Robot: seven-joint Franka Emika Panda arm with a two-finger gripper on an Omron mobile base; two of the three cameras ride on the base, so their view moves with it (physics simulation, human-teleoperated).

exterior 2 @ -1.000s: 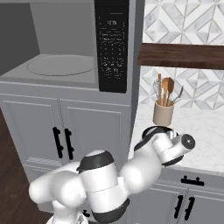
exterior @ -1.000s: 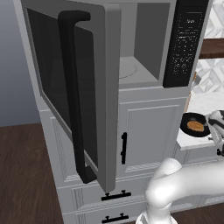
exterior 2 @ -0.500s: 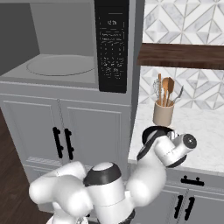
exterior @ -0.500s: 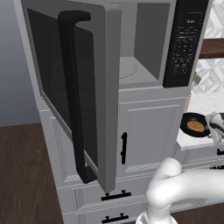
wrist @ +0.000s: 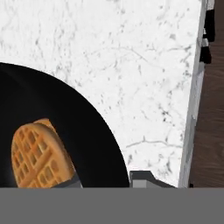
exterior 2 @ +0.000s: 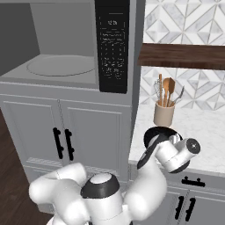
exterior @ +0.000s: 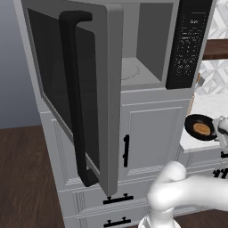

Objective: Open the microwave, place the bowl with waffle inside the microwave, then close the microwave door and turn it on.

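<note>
**Claw at the bowl's rim, microwave standing open**

The microwave stood with its door swung wide to the left, the long black handle facing outward. Inside, the round turntable lay bare. The black control panel ran down the oven's right side.

The black bowl sat on the white marble counter to the right of the microwave, near the counter's front edge. The waffle lay flat inside it, golden-brown with a grid pattern.

The gripper was down at the bowl. In the hand view one finger tip showed just outside the rim, over the marble, and the other sat inside the bowl beside the waffle, so the rim lay between them. Whether the fingers were pressing the rim or standing a little off it could not be told.

From the right base camera the arm's wrist covered most of the bowl. A beige utensil holder with wooden tools stood behind, against the patterned tile wall.
</note>
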